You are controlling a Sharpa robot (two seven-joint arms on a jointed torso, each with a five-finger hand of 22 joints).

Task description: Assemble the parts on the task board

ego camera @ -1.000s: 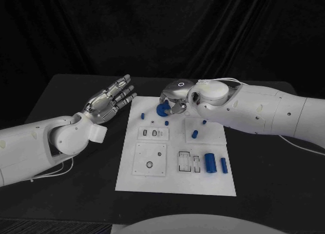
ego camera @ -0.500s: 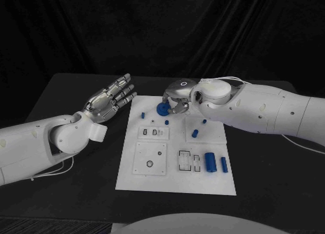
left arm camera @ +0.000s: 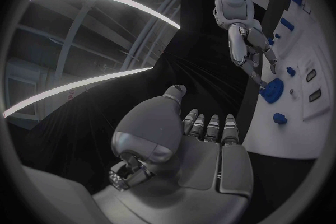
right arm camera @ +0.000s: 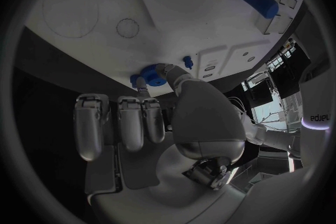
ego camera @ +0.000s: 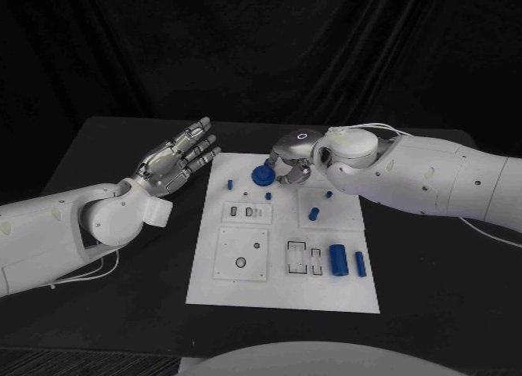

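The right hand [ego camera: 290, 160] draws away from a round blue disc-shaped part [ego camera: 262, 175], right at the far end of the flat white task board [ego camera: 283, 291]. The left hand [ego camera: 176, 160] hangs with fingers spread, palm sideways, holding nothing, just off the board's far left corner above the black bench [ego camera: 125, 305].

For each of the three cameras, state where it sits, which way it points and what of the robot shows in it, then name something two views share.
Head view: on the robot's head, looking down at the board; both arms come in, the open left robot hand and the right robot hand beside the blue disc.
Left wrist view: behind the left robot hand, facing across to the right hand and the board.
Right wrist view: behind the right robot hand, facing the board.
Shared: the blue disc appears in all three.
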